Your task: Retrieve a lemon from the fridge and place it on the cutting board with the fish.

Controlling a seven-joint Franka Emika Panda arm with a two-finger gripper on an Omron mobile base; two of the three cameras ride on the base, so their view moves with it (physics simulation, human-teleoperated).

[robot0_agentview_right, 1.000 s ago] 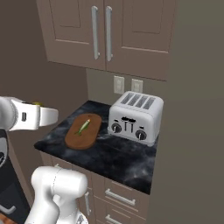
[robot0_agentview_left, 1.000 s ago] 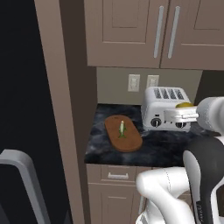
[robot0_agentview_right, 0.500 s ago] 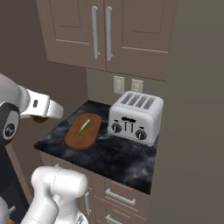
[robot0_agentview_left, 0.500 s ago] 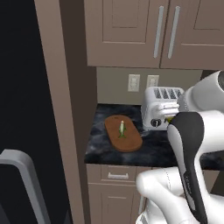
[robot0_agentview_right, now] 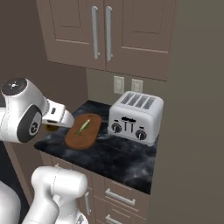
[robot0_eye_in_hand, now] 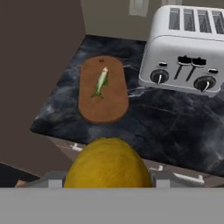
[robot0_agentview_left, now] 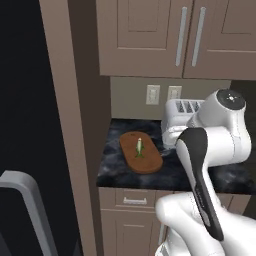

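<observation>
The lemon sits nearest the hand camera, at 6 o'clock in the hand view, clamped between the two fingers of the gripper. The jaws stand partly open, as wide as the fruit, so the hold is on its sides and the lemon can be carried level.

Beyond the lemon lies the front edge of the dark marble counter. The hand is judged to be in front of and above this edge, not yet over the board.

Further out, at 11 o'clock, the cutting board lies flat on the counter. The fish rests lengthwise near the board's middle, leaving bare wood at the near end; this is the likely set-down spot, clear of the fish.

At 1 o'clock, close beside the board, stands the toaster, against the back wall.
</observation>
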